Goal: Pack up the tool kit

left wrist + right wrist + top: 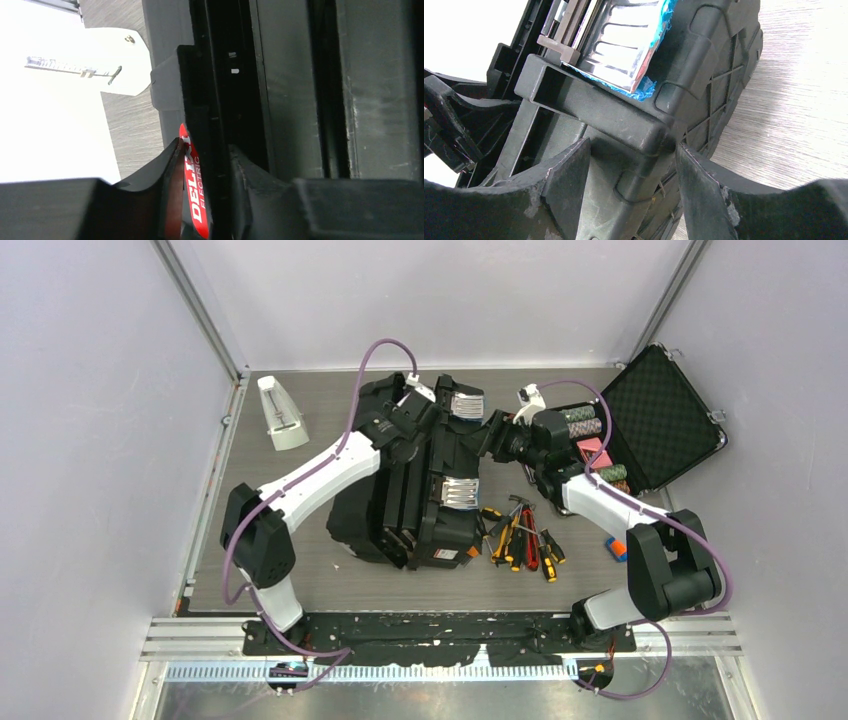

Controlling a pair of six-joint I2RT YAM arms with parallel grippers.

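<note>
The black tool kit box point(410, 490) lies on the table's middle with its lid shut; two silver latches point(462, 492) edged in blue face right. My left gripper point(418, 425) reaches into it from above; in the left wrist view the gripper point(205, 150) is shut on the red-labelled handle point(196, 190). My right gripper point(492, 435) is at the box's far right side, and in the right wrist view it point(631, 150) is open beside the box's black moulded edge. Yellow and orange screwdrivers point(510, 540) and red pliers point(528, 540) lie loose to the right.
A smaller foam-lined black case point(655, 420) stands open at the back right with poker chips point(585, 425) in it. A white wedge-shaped object point(282, 415) stands at the back left. A small blue item point(615, 548) lies by the right arm's base.
</note>
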